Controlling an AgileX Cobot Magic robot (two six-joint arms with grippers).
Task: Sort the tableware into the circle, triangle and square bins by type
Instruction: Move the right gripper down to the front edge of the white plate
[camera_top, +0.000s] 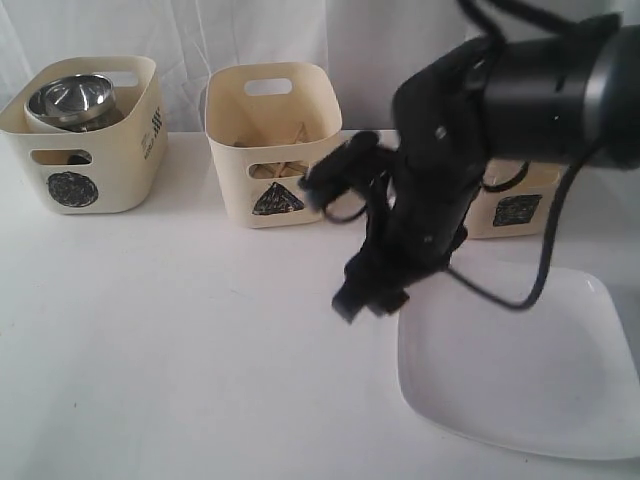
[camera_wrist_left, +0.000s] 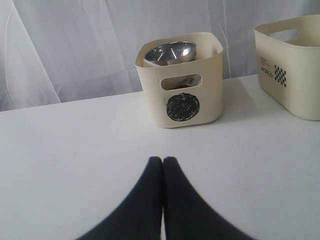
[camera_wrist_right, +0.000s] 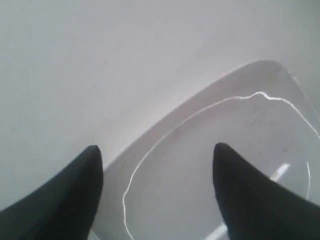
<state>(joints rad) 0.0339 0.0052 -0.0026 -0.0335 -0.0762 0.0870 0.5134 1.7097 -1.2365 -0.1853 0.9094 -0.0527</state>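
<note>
Exterior view: large white squarish plate (camera_top: 520, 385), glossy and round-cornered, lies on the table (camera_top: 180, 330) at right. Right gripper (camera_top: 368, 292) straddles its left rim, jaws spread, empty; bare table lies leftward. Left gripper (camera_wrist_left: 163, 160) has jaws pressed together.

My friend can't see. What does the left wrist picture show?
A cream circle bin holding a steel bowl stands on a white table. The shut black left gripper points toward it; another cream bin stands nearby.

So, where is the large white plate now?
In the exterior view the plate lies at lower right, before the square bin, the right gripper above its left edge.
</note>
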